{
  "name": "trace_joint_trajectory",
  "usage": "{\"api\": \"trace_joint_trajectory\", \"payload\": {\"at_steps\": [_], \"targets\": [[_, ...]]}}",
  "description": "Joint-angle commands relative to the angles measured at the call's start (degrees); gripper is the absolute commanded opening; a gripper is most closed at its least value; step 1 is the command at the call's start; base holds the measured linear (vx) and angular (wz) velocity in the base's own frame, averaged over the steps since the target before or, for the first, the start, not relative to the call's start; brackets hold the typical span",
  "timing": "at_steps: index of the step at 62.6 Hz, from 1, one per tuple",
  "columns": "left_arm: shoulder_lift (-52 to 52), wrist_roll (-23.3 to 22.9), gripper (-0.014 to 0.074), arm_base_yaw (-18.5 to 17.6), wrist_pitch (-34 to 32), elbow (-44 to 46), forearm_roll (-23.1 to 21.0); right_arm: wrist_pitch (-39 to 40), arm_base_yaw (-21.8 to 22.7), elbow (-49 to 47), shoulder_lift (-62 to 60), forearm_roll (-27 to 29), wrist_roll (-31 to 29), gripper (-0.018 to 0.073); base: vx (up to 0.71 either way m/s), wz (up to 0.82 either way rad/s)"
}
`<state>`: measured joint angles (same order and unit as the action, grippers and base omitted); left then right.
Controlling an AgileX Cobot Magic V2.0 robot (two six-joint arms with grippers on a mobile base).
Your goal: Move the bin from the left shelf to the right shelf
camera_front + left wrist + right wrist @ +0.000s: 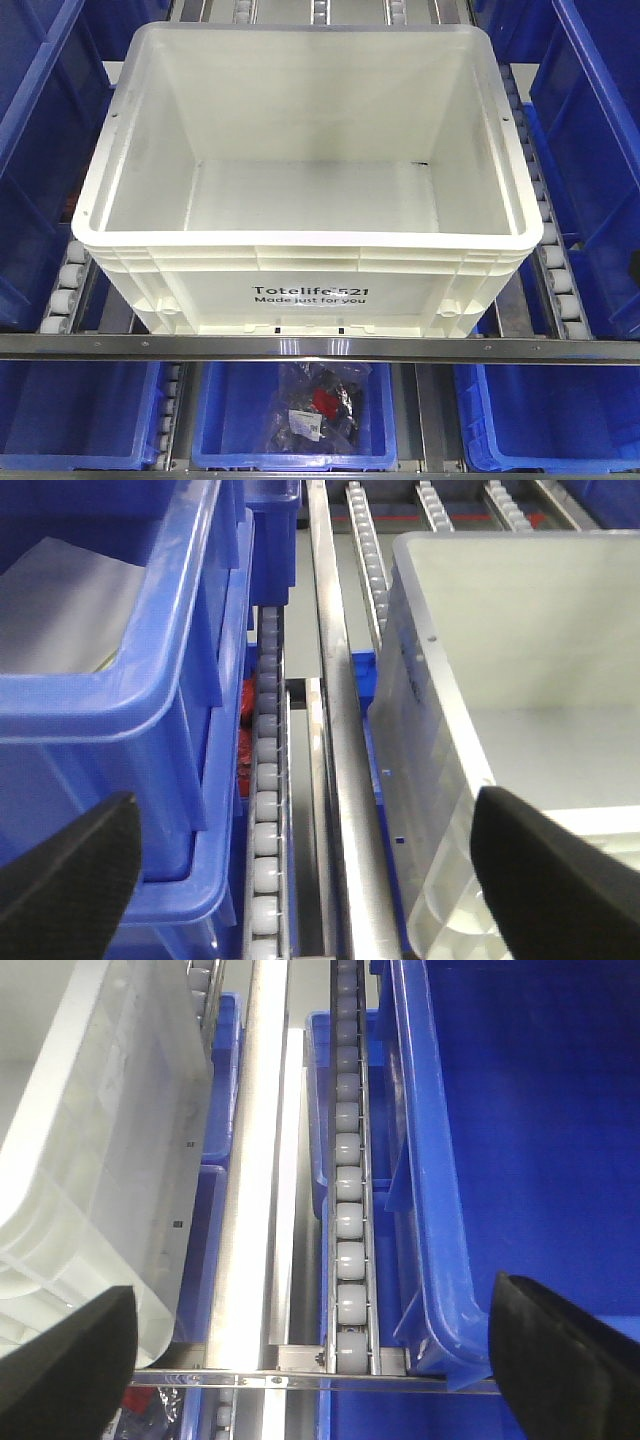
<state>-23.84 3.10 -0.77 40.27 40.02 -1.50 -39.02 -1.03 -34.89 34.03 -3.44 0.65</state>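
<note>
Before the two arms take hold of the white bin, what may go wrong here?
1. Blue bins stand close on both sides of the white bin, so the open left gripper or right gripper might strike them.
2. The bin rests on rollers and may roll away when pushed.

Glossy wht plastic bin (300,275); brushed metal rail (100,347); smooth plastic rollers (349,1222)

Blue bins (40,150) stand at both sides, next to grey roller tracks (557,262). A steel rail (300,348) crosses the front. Below it, 1 lower blue bin (215,425) holds a clear packet (320,405) of dark and red parts.
</note>
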Motion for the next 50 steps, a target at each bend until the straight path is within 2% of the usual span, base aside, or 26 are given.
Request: {"api": "trace_joint_trajectory", "payload": {"at_steps": [1, 7, 13, 18, 23, 27, 32, 37, 45, 50], "targets": [[-2.7, 2.4, 0.0653, -0.8, -3.7, 3.2, -2.3, 2.2, -0.1, -3.0, 1.3, 1.4, -1.2, 0.0719, 0.0, 0.0], [-5.6, 5.9, 0.0635, -4.7, -2.6, 5.3, -4.8, 0.0, -0.1, -5.2, 3.3, 4.6, -3.8, 0.0694, 0.0, 0.0], [-8.9, 7.5, 0.0612, -9.8, -2.0, 7.2, -4.9, -1.1, -0.4, -7.7, 6.3, 7.6, -6.2, 0.066, 0.0, 0.0], [-11.8, 8.7, 0.0603, -13.2, -0.5, 8.7, -4.8, -1.6, -3.7, -10.0, 9.2, 8.7, -9.0, 0.0631, 0.0, 0.0], [-15.5, 8.7, 0.0599, -17.1, 2.3, 10.6, -3.7, -3.2, -8.3, -13.0, 12.6, 6.7, -8.6, 0.0609, 0.0, 0.0], [-18.5, 8.2, 0.0595, -18.7, 3.7, 12.4, -1.7, -4.4, -11.4, -15.8, 16.1, 4.2, -6.6, 0.0603, 0.0, 0.0], [-23.1, 5.6, 0.0594, -18.9, 4.8, 15.2, 0.2, -6.4, -14.4, -20.0, 20.8, 0.7, -3.5, 0.0603, 0.0, 0.0], [-28.0, 2.3, 0.0594, -18.9, 5.8, 18.1, 3.3, -8.9, -15.5, -24.2, 25.6, -2.5, 0.1, 0.0602, 0.0, 0.0], [-35.7, -7.4, 0.0594, -18.9, 5.7, 22.5, 8.5, -12.7, -15.4, -30.7, 33.1, -4.1, 5.7, 0.0599, 0.0, 0.0], [-40.0, -12.6, 0.0594, -18.9, 5.8, 24.7, 11.4, -14.2, -15.4, -34.1, 37.0, -4.0, 7.2, 0.0596, 0.0, 0.0]]}}
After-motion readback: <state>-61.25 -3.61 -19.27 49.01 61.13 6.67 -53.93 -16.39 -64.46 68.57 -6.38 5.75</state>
